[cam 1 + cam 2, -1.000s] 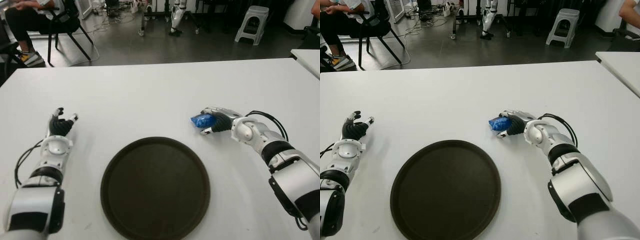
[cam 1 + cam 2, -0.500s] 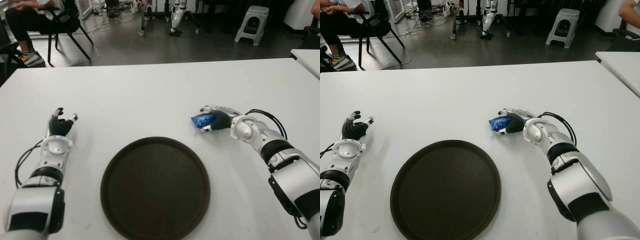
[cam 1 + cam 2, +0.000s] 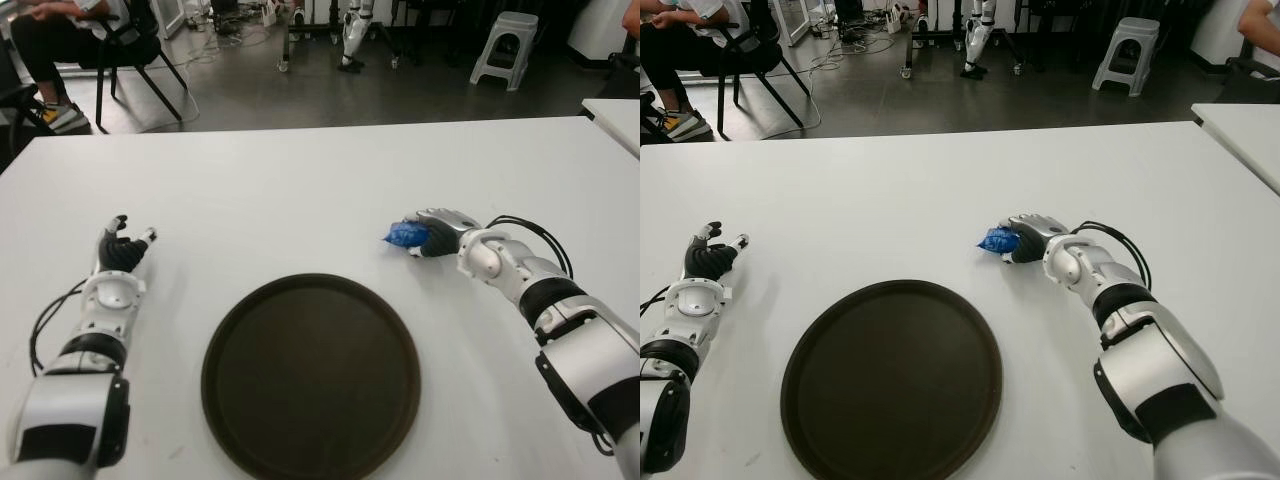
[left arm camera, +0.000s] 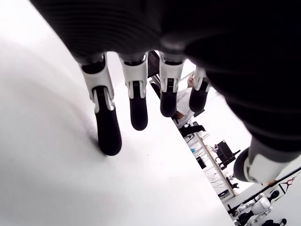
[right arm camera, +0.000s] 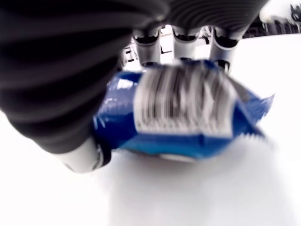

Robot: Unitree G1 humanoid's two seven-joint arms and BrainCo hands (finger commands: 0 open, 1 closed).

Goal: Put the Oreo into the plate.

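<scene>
A barcode, unreadable, is seen on the blue Oreo pack (image 5: 181,117), now clasped more fully than before by the right robot hand (image 3: 440,232), beyond the plate (image 3: 310,375). The left robot hand (image 3: 122,250) is held loosely spread.

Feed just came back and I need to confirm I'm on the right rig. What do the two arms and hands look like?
Both arms are white and silver shells with black joint bands. The left hand and right hand have black ribbed palms and dark fingers with white knuckle segments. Black cables loop beside each forearm. No markings are legible.
</scene>
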